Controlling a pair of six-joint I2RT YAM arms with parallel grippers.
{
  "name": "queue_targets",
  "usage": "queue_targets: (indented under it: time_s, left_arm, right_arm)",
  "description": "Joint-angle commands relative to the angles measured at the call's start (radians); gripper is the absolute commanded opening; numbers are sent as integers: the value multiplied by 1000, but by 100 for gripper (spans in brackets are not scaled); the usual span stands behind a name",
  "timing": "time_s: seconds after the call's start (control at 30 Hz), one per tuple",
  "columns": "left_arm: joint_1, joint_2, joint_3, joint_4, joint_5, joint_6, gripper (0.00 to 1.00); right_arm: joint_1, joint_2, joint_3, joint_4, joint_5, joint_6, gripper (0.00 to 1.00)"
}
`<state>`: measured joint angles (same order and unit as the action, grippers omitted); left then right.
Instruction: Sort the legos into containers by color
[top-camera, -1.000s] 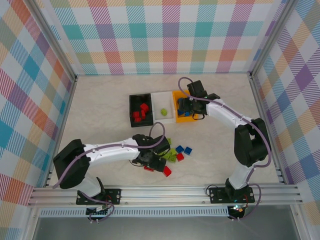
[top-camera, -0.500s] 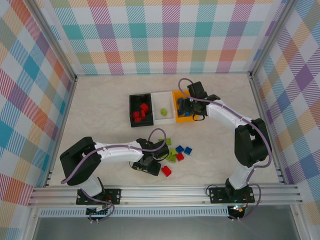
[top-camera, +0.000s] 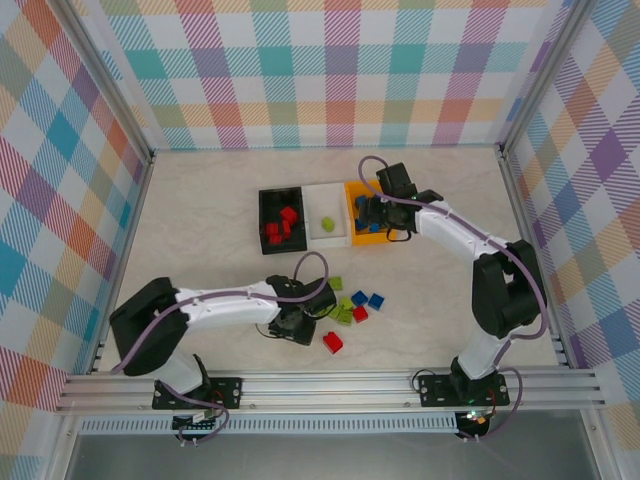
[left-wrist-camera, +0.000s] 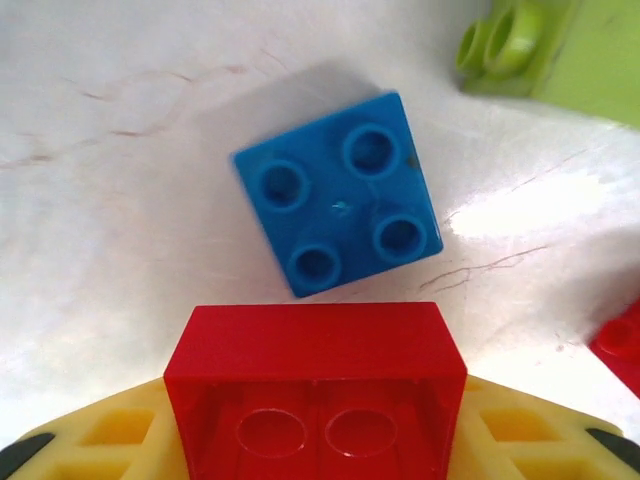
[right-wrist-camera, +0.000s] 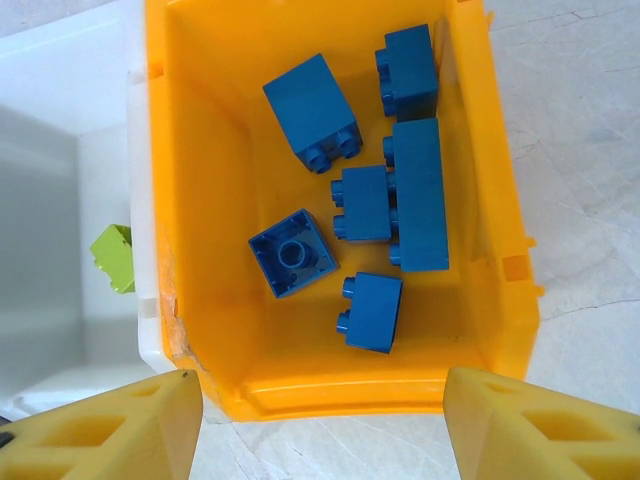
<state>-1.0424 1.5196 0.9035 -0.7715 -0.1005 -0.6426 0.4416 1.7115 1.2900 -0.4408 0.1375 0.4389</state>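
On the near part of the table (top-camera: 200, 235), the left gripper (top-camera: 296, 326) is seen low over the surface, its yellow fingers (left-wrist-camera: 100, 435) pinched on a red brick (left-wrist-camera: 315, 385) whose hollow underside is turned toward the wrist camera. Just beyond it a blue square brick (left-wrist-camera: 338, 205) lies flat with studs up, near the held piece; whether they touch cannot be told. A lime brick (left-wrist-camera: 515, 45) is cut off by the upper edge of that view. A loose red brick (top-camera: 333, 342) lies just right of the gripper, and past it lies a small cluster (top-camera: 352, 306) of lime, red and blue pieces. Bare surface is open left of the arm and right of the cluster. Farther off, three bins are set in a row, walls touching. The black bin (top-camera: 282, 191) holds red bricks (top-camera: 284, 222), the white bin (top-camera: 325, 200) holds one lime piece (top-camera: 328, 223), and the orange bin (right-wrist-camera: 200, 200) holds six blue bricks (right-wrist-camera: 420, 195). The right gripper (right-wrist-camera: 318, 420) is held above the orange bin, its fingers spread wide with nothing between them. An open strip lies between the bins and the back wall (top-camera: 330, 90).
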Motion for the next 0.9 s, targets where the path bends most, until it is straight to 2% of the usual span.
queue_targets:
  time_s: [0.0,0.13,0.23,0.33,0.47,0.63,0.8,0.87]
  left_arm:
    - [84,-132,69,-87,-94,-24,38]
    - [258,-155,199,-86,-139,41,39]
    - [364,-48,325,-49,-163,114,39]
    - [427,108,483,-35,-188,170,38]
    - [494,309,673,-44,-218,197,36]
    - [538,501,853,-91,-246,212,35]
    - [567,637,1001,-153,-269,221,35]
    - [579,669,1037,-164,-266,224,38]
  right_arm:
    - [-1,-59,-32,17,-16,16,65]
    - [1,-102,-91,29,-36,30,65]
    - [2,-122,-133,33,-39,32,65]
    - [2,-131,-154,25,-43,29,65]
    - [6,-161,-184,14,-50,32,65]
    - [40,-237,-237,-16,-68,39,65]
    - [145,-369,-340,-47,-95,27,66]
    - [207,-409,-368,-65,-133,-5,67]
